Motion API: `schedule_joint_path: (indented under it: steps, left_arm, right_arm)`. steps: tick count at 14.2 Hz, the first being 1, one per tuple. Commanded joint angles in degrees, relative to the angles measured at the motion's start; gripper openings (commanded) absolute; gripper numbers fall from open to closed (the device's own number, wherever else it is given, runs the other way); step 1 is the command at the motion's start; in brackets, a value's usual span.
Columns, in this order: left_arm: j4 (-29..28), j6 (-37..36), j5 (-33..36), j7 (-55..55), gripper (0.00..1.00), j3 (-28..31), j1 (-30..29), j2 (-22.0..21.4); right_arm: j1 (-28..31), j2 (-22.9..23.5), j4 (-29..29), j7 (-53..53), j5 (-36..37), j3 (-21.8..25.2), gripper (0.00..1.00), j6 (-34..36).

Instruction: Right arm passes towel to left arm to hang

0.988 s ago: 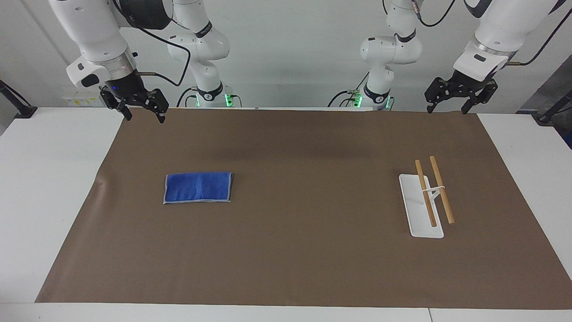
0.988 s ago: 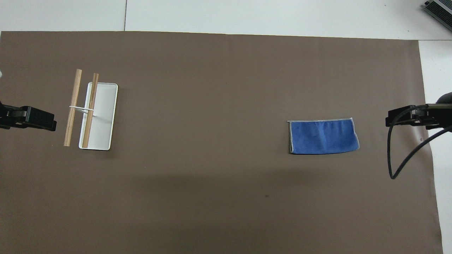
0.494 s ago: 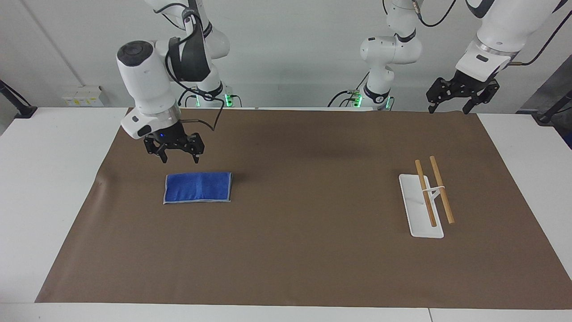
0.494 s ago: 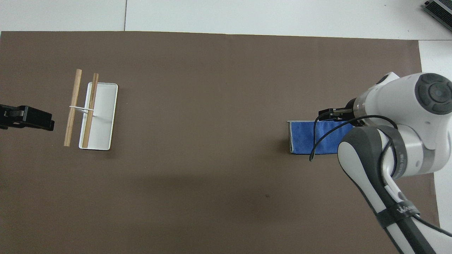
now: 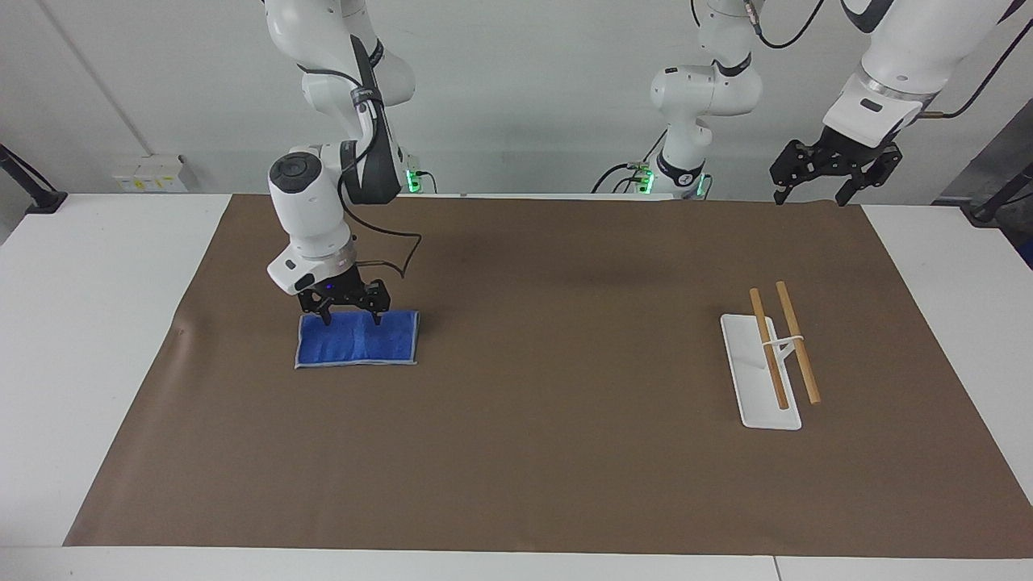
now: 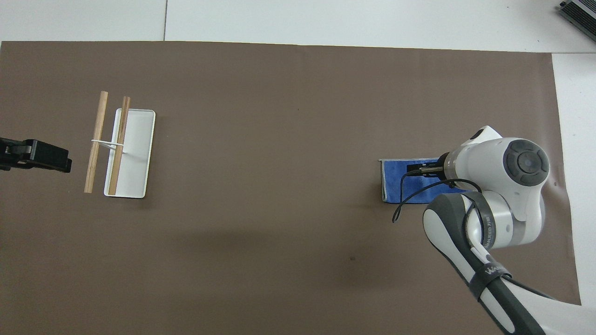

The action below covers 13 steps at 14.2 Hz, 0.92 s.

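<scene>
The blue towel [image 5: 355,345] lies flat on the brown mat toward the right arm's end of the table; in the overhead view [image 6: 396,184] the right arm covers most of it. My right gripper [image 5: 352,318] is open, its fingertips spread and still a little above the towel. In the overhead view only a bit of this gripper [image 6: 421,168] shows under the wrist. My left gripper [image 5: 809,197] is open and empty, waiting raised over the mat's edge at the left arm's end; it also shows in the overhead view [image 6: 46,158].
A white rack base [image 5: 754,391] with two wooden bars [image 5: 797,339] stands toward the left arm's end; it also shows in the overhead view [image 6: 137,153]. The brown mat [image 5: 565,403] covers most of the white table. A black cable loops from the right wrist.
My right arm has swung in from the mat's edge and come down until its open gripper is a little above the towel. The left gripper and the towel have stayed in place.
</scene>
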State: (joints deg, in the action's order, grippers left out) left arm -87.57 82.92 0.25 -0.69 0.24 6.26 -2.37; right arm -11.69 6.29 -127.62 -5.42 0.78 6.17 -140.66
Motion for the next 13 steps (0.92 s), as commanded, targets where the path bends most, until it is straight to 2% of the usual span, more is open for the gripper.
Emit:
schedule_joint_path:
  steps: [1, 4, 13]
  left_arm:
    - [-1.2, 0.31, 0.89, -0.54, 1.0, 0.02, -0.11, -0.88]
    - [-1.2, 0.31, 0.89, -0.54, 1.0, 0.02, -0.11, -0.88]
    - [-1.2, 0.31, 0.89, -0.54, 1.0, 0.02, -0.11, -0.88]
  right_arm:
    - [0.44, 1.0, -2.63, 1.46, -0.34, 0.07, 1.0, -6.19]
    - [0.44, 3.46, -2.89, 1.46, -0.34, 0.07, 1.0, -8.57]
    - [0.53, 3.21, -4.56, 4.89, -0.26, 0.07, 1.0, -8.67]
